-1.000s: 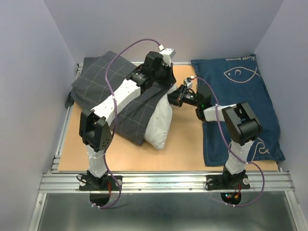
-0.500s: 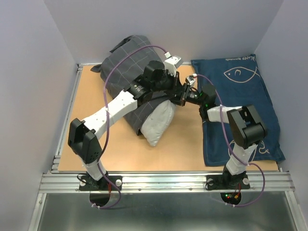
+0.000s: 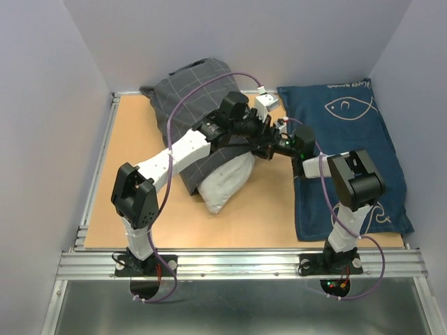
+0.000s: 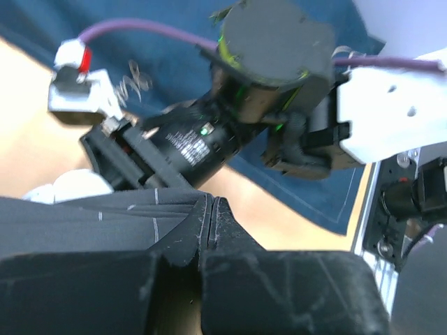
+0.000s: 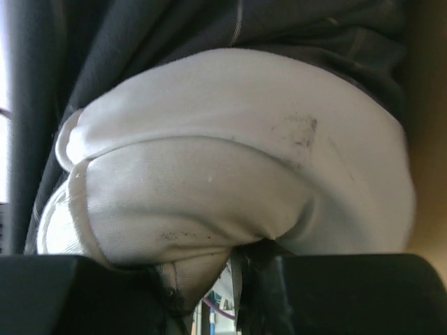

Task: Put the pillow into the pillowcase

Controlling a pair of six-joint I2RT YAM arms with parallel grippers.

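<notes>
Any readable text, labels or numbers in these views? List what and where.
No text here can be quoted.
White handwritten script along the far edge of the navy cloth, top view: too small to read.
White scribble on the same cloth, left wrist view: blurred, unreadable.
Small printed label on the black arm housing, left wrist view: blurred, unreadable.
Right wrist view: no text.
</notes>
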